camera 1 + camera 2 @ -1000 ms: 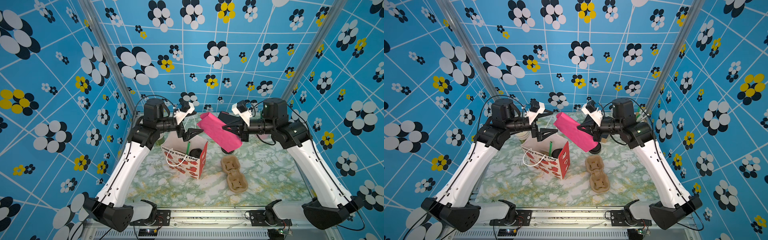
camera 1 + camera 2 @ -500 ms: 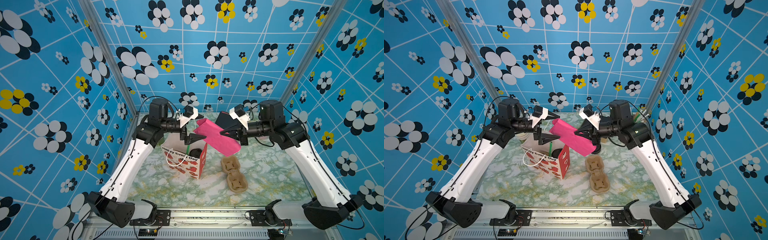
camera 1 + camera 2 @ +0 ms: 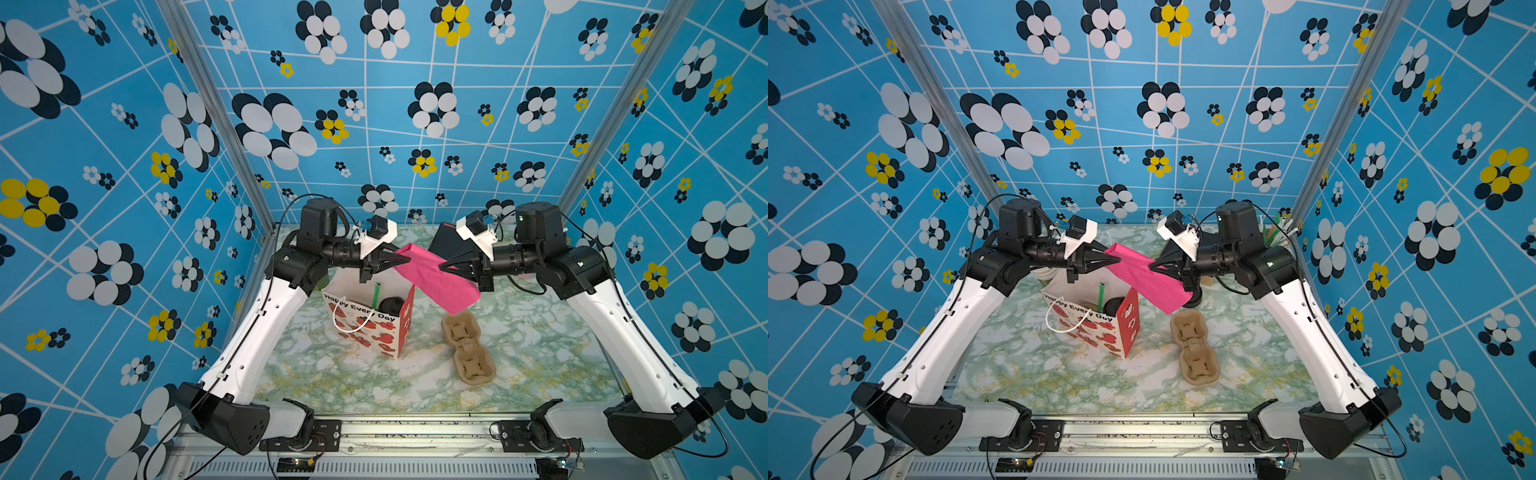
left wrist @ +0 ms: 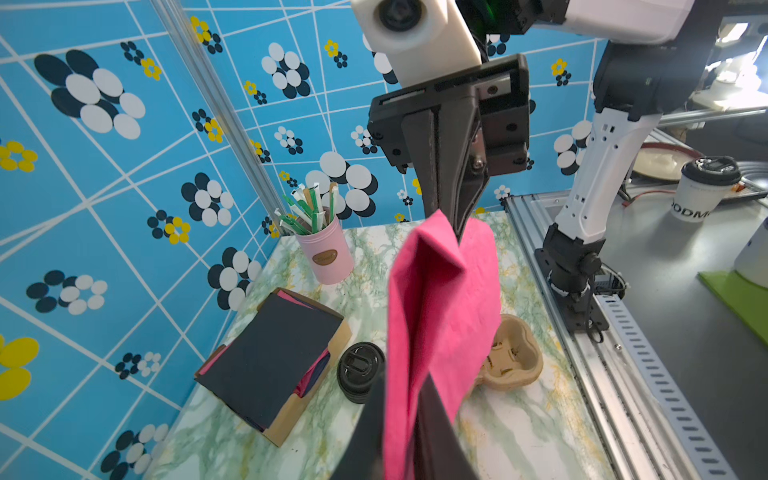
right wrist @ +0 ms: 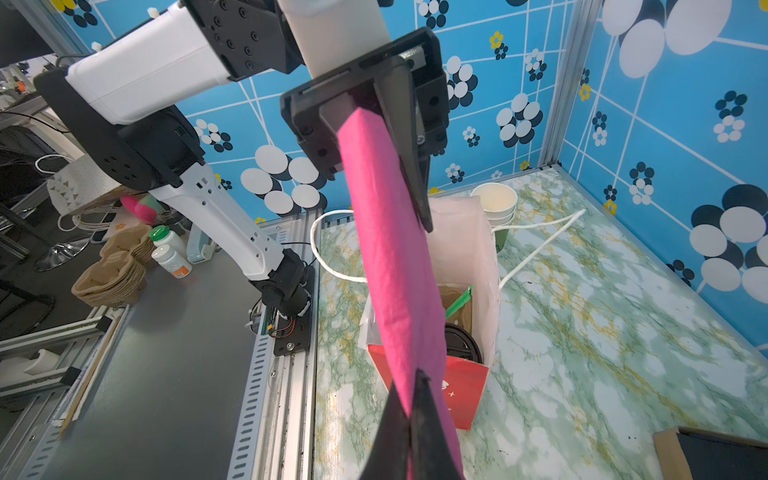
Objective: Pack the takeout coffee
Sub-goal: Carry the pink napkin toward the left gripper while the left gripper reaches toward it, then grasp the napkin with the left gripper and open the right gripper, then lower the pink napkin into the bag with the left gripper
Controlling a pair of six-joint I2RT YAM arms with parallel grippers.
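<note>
Napkin (image 3: pixel 436 282), one, pink and folded, is pinched in the air above one gift bag (image 3: pixel 365 328).
Two grippers are counted in both top views. The left gripper (image 3: pixel 405 261) is closed on the upper end of the napkin, and the right gripper (image 3: pixel 445 266) is closed on its edge further along, so that it is held slanted. One takeout coffee (image 3: pixel 390 303) is stood inside the gift bag, shown only by its black lid, beside one green stick (image 3: pixel 376 293). It lies below the left fingers and is touched by neither pair. One pulp cup carrier (image 3: pixel 467 349) with two sockets is laid just beside the bag.
</note>
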